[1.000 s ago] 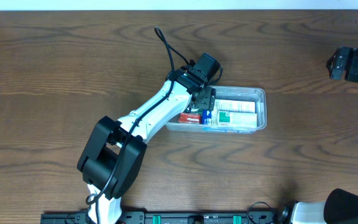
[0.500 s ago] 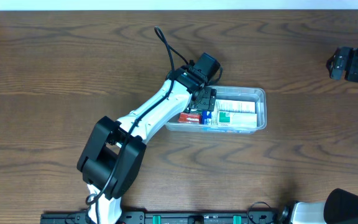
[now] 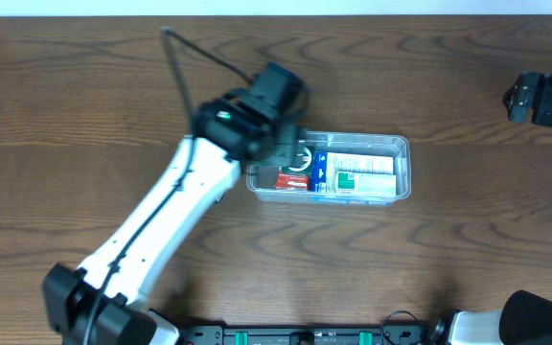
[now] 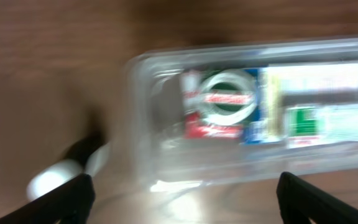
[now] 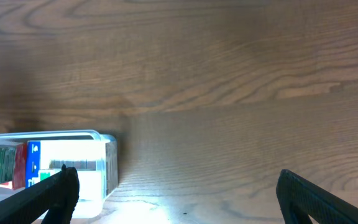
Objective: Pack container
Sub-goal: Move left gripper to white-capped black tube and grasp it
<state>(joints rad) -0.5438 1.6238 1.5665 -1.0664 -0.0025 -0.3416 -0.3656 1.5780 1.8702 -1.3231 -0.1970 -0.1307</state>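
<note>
Since the earlier overhead frame the left arm (image 3: 175, 206) has swung its elbow out toward the lower left of the frame and drawn its wrist up and left, so it now sits over the left short end of the container (image 3: 406, 172) rather than over its middle. Seen from its own, motion-blurred wrist camera, the left gripper (image 4: 182, 200) is released and carries nothing, its two fingertips (image 4: 64, 198) set wide apart at the bottom corners of the frame. Just beyond them the tub lies across the upper centre, its long axis running left to right. It rests on the wooden table (image 3: 84, 96) slightly right of centre in the overhead view. Inside, a red packet (image 3: 290, 180) lies at the left end under a round green-and-white label (image 4: 224, 98), with a white-and-green box (image 3: 364, 172) filling the right half. Only one loose item, black and white, shows on the table left of the tub, so the packing looks close to done. Any further move turns on this: the tub extends to the right from the left gripper, which is by far the nearer one. Farthest off, at the right edge of the overhead frame, the right gripper (image 5: 180, 198) also hangs spread and empty, well apart from the tub, seeing only its right end at its lower left
</note>
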